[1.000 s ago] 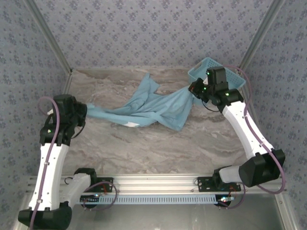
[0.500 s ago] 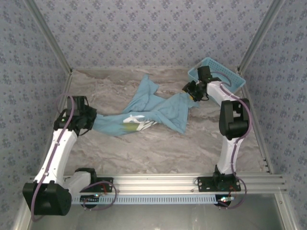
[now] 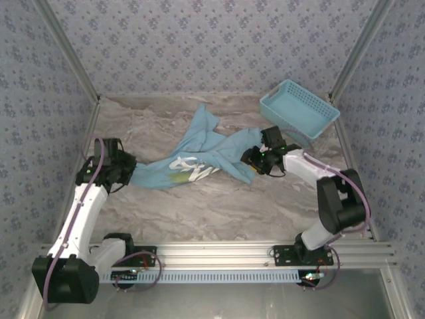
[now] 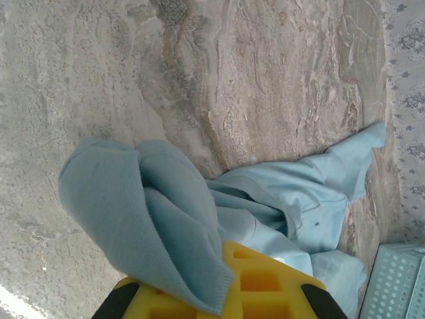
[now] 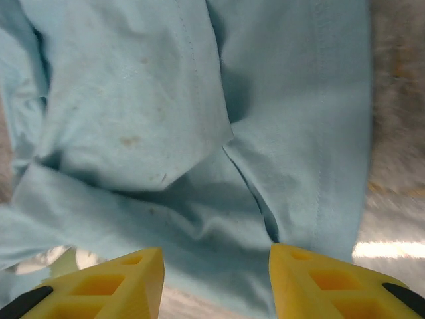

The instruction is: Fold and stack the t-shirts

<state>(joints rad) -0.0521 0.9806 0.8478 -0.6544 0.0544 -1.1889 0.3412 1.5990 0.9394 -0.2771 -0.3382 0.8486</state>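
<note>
A sky-blue t-shirt (image 3: 219, 147) lies crumpled across the middle of the table, with its white lettering (image 3: 189, 166) facing up. One sleeve points toward the back (image 3: 206, 119). My left gripper (image 3: 127, 170) is shut on the shirt's left end. In the left wrist view a ribbed hem fold (image 4: 153, 219) is pinched at the yellow fingers (image 4: 272, 282). My right gripper (image 3: 251, 158) hovers over the shirt's right edge. Its yellow fingers (image 5: 113, 282) stand apart over the cloth (image 5: 199, 133), holding nothing.
A light-blue lattice basket (image 3: 300, 106) sits at the back right corner, also seen as the basket (image 4: 402, 282) in the left wrist view. Patterned walls close in the marble table (image 3: 199, 206) on three sides. Bare table lies toward the near edge.
My right gripper let go of the shirt's right end and moved from beside the basket toward the near left. The shirt slackened and its lettering came into view. The left gripper shifted slightly right.
</note>
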